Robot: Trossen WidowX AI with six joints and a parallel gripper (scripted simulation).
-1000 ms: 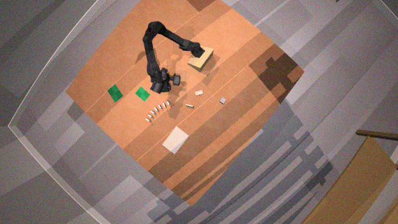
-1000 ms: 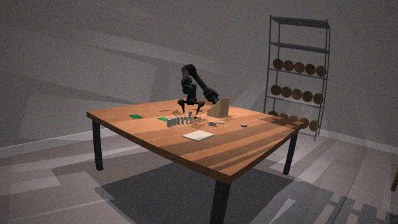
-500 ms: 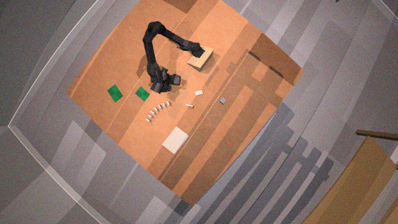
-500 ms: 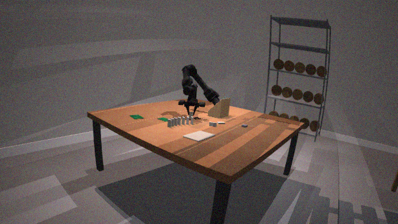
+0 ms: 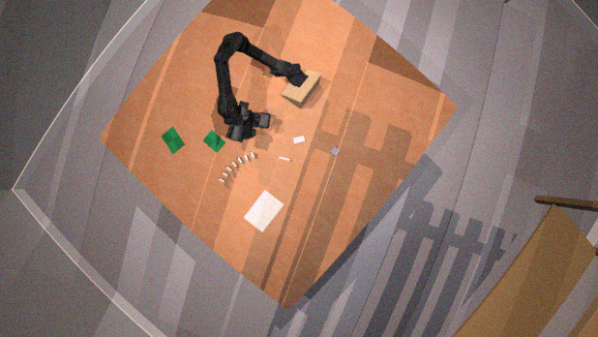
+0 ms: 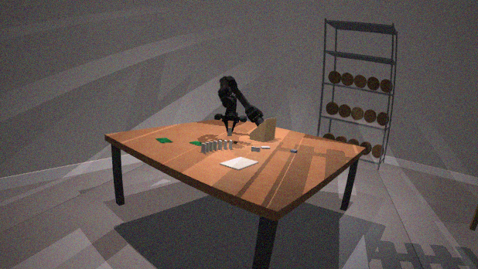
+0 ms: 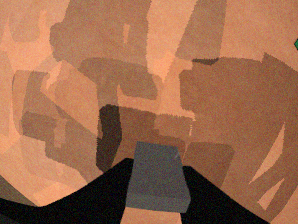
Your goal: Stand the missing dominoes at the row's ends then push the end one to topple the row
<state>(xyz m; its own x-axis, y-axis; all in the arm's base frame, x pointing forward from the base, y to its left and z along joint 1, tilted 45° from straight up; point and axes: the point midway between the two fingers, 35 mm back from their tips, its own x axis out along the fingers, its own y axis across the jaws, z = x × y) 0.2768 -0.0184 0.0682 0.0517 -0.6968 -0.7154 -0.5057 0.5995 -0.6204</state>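
Note:
My gripper [image 6: 230, 131] [image 7: 156, 169] is shut on a grey domino [image 6: 230, 133] [image 7: 156, 167]. The domino is upright and appears to be above the table, behind the row in the exterior view. Several dominoes stand in a curved row [image 5: 234, 164] [image 6: 216, 145]. Three loose ones lie to the right of the row: a white one [image 5: 299, 139] [image 6: 265, 147] flat, a narrow-looking one [image 5: 284, 159] [image 6: 255, 149] on its long edge, and a bluish-grey one [image 5: 335, 151] [image 6: 293, 151] farther right. In the top view the hand hides the fingertips.
A white sheet or plate [image 5: 263, 211] [image 6: 239, 163] lies in front of the row. Two green patches, one [image 5: 172, 140] [image 6: 164, 140] farther left and one [image 5: 214, 140] [image 6: 195, 143] nearer the row, lie on the table. A wooden wedge [image 5: 304, 92] [image 6: 267, 131] stands at the arm's base.

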